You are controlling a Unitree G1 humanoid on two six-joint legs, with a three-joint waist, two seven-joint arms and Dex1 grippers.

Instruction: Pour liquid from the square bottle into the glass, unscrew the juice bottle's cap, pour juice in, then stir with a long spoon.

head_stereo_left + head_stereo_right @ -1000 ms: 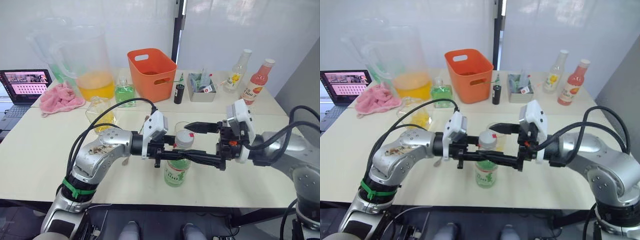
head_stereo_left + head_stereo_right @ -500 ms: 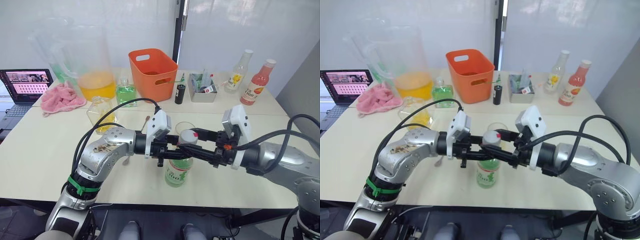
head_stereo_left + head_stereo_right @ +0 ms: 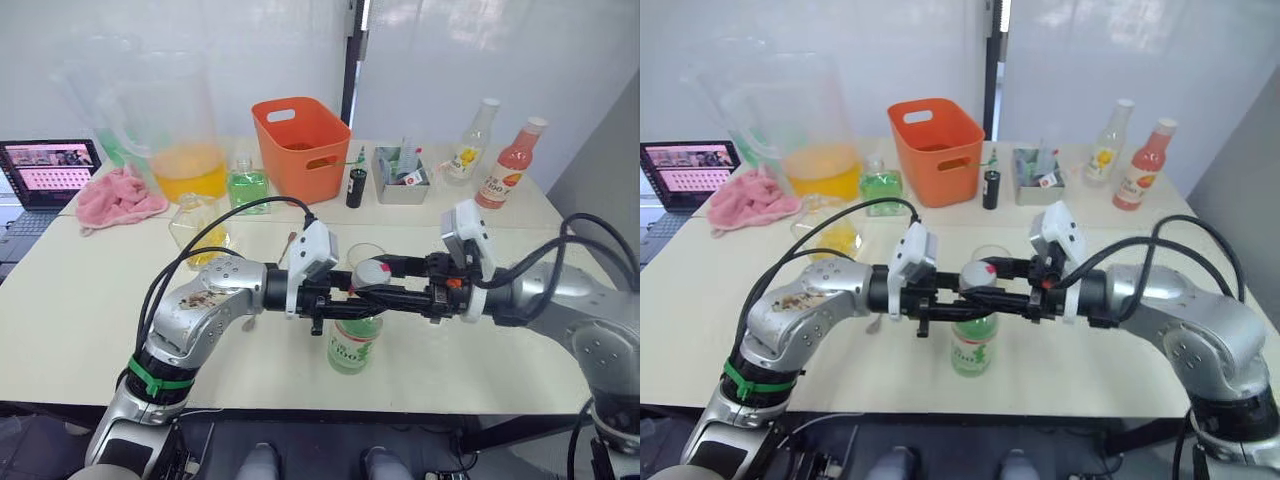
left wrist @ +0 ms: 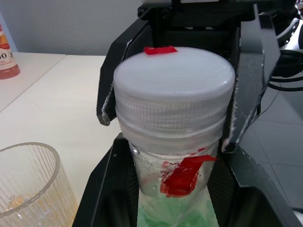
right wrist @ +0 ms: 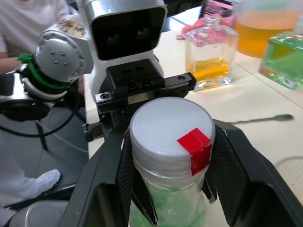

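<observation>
The juice bottle (image 3: 354, 335) stands near the front of the table (image 3: 60, 300), in the middle. Its white cap (image 3: 372, 273) with the red spot is on, so the unscrewing looks like the step going on now. The left gripper (image 3: 345, 298) is squeezing the bottle's neck just under the cap. The right gripper (image 3: 385, 275) has its two fingers on either side of the cap; I think it grips it.

The glass (image 3: 364, 254) stands just behind the bottle. I think it has a little yellow at the bottom, so the first pour seems done. Juice and stirring are left.

The square bottle (image 3: 198, 226) sits further left, with yellow liquid low inside. The long spoon (image 5: 258, 120) lies flat on the table near it. The juice bottle holds pale green juice.
</observation>
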